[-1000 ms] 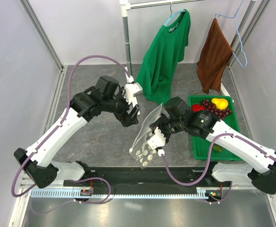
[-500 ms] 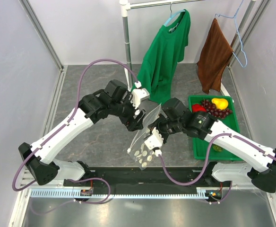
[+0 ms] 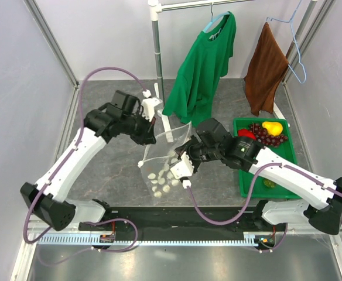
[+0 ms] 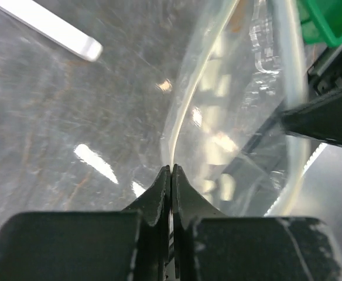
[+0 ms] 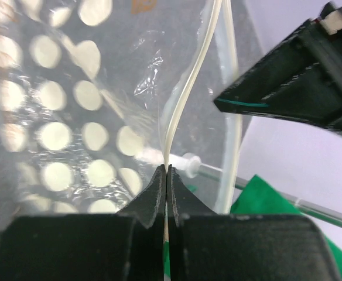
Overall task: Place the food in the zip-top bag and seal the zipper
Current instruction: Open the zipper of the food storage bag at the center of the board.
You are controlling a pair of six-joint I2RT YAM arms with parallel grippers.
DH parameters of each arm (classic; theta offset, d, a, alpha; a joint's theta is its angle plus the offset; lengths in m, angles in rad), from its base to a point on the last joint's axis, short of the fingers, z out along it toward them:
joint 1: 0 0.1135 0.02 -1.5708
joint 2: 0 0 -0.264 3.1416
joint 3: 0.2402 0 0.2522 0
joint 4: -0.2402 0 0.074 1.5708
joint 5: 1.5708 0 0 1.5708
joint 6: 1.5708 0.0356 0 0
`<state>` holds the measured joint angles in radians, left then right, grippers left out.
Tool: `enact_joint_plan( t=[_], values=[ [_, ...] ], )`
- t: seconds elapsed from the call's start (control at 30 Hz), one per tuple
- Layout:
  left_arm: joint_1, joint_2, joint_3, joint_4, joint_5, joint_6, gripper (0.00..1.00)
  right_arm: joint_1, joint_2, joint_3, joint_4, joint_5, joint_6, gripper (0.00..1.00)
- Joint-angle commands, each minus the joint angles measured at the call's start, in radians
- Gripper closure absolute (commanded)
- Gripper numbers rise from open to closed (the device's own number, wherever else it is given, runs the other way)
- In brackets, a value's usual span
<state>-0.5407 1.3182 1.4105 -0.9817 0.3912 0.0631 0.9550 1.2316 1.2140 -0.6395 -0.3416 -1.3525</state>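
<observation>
Over grey tabletop (image 3: 121, 175), both end effectors (image 4: 171, 168) (image 5: 166, 168) pinch zip-top bag (image 3: 162, 171) mouth edges.

- The bag (image 3: 162, 165) is between the left gripper (image 3: 154, 136) and the right gripper (image 3: 185, 154).
- The food (image 3: 269, 136) lies on the tray (image 3: 250, 182), at the right.
- A shirt (image 3: 203, 76) hangs behind.

Two matching arms: left arm (image 3: 68, 165) and right arm (image 3: 294, 175), white shells, black joints, a purple cable (image 3: 108, 69) looping off each, black wedge-shaped fingers (image 4: 156, 198).
</observation>
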Motion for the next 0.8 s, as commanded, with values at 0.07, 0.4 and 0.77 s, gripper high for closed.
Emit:
enact_joint_plan(
  t=[0.07, 0.4, 0.77],
  values=[
    [-0.001, -0.12, 0.058, -0.083, -0.104, 0.021, 0.98, 0.011, 0.058, -0.053, 0.266, 0.021, 0.026, 1.0],
    [-0.031, -0.079, -0.196, 0.066, -0.022, -0.097, 0.98, -0.019, 0.043, -0.277, 0.201, 0.038, -0.053, 1.0],
    [0.037, 0.033, -0.143, 0.334, -0.008, -0.37, 0.98, -0.215, -0.029, -0.462, 0.064, 0.029, -0.256, 1.0]
  ],
)
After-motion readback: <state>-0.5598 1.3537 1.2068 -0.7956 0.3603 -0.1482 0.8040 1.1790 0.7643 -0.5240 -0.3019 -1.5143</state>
